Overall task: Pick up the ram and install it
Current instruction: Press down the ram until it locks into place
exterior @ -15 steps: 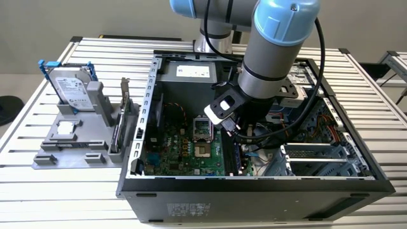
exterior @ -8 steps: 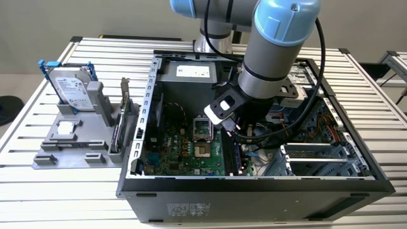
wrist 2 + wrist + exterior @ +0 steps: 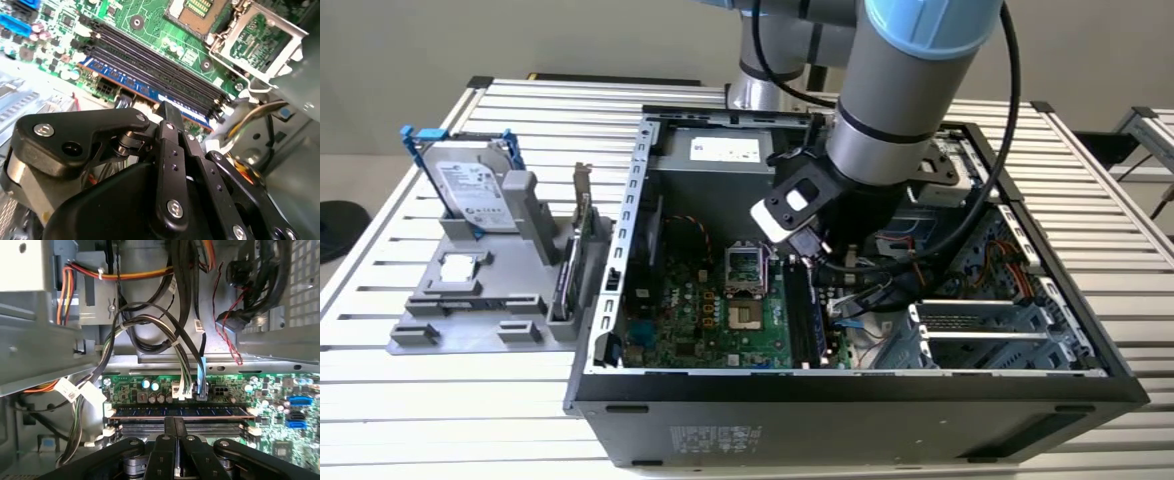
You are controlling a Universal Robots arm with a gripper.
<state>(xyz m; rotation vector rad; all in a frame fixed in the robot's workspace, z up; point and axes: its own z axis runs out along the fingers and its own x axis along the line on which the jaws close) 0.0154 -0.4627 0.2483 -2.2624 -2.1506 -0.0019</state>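
The ram (image 3: pixel 150 91) lies in one of the motherboard's (image 3: pixel 150 25) long memory slots, and we see its bluish label face along the outermost of the parallel black slots in the second wrist view; in the first wrist view the same stick (image 3: pixel 177 411) runs flat across the green board between the white latches at the slot ends. We see the tool (image 3: pixel 170 112) right above it, its two black fingers (image 3: pixel 171 427) pressed together side by side with nothing between them, their tips at the ram's upper edge near its middle; whether they actually touch it we cannot tell. In the exterior view the arm reaches down into the open computer case (image 3: pixel 627 230), which lies on its side on the slatted metal table (image 3: pixel 427 380), and the tool (image 3: pixel 834 275) sits low inside, over the slots by the green board (image 3: pixel 707 310). Bundles of cables (image 3: pixel 150 330) hang across the case interior behind the slots, and the processor socket (image 3: pixel 200 10) sits just beyond the slots. On the exterior view's left, right beside the case, a grey fixture (image 3: pixel 467 300) on the table holds a silver hard drive (image 3: pixel 470 188) with blue rails standing upright, and a card with a metal bracket (image 3: pixel 580 230).
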